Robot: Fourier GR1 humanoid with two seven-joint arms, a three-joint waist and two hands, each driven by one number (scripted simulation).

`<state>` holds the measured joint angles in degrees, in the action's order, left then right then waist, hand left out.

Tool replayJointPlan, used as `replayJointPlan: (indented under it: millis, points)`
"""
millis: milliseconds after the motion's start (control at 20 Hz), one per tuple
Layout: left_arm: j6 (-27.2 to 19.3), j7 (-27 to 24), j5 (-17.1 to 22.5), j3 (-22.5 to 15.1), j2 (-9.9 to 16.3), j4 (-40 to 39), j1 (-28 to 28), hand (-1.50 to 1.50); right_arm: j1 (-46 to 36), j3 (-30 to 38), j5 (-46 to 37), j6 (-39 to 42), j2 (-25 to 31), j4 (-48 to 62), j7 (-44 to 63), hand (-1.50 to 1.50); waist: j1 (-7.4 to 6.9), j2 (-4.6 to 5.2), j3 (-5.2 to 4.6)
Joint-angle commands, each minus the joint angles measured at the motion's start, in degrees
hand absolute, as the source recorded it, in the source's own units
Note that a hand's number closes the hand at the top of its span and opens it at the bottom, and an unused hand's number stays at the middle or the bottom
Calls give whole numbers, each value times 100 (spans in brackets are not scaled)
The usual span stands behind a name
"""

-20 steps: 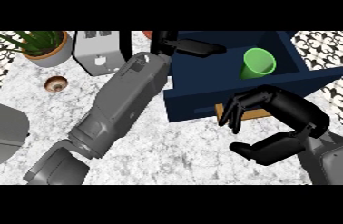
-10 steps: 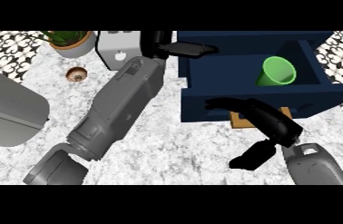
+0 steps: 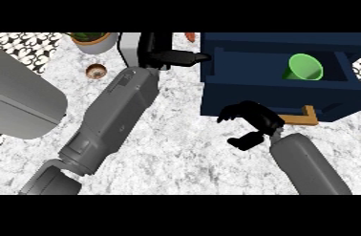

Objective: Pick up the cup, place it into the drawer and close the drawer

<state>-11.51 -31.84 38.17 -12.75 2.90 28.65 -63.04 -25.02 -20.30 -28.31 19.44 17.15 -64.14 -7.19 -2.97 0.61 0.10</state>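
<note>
Now the green cup (image 3: 304,68) stands upright inside the open blue drawer (image 3: 275,89), upper right. Just below the drawer front, the right robot hand (image 3: 252,119) is nearer, fingers curled, holding nothing. The left robot hand (image 3: 161,53), fingers straight, sits at the drawer's upper-left corner.

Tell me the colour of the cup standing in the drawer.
Green cup, best seen in the head view.
</note>
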Motion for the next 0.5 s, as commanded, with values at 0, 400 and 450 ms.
replayJointPlan:
  millis: [0,400,450]
  points:
    - [87,104,9,-23,103,372,407,-150,-650,259,-290,-539,-130,1586,-784,150,-137,-5,6]
    - [773,46,50,-27,677,802,1065,-150,-1913,1331,143,-1014,94,2948,-1603,150,-459,100,17]
    - [659,237,93,-38,536,861,959,-150,-2124,1415,175,-934,171,3168,-1659,150,-474,107,20]
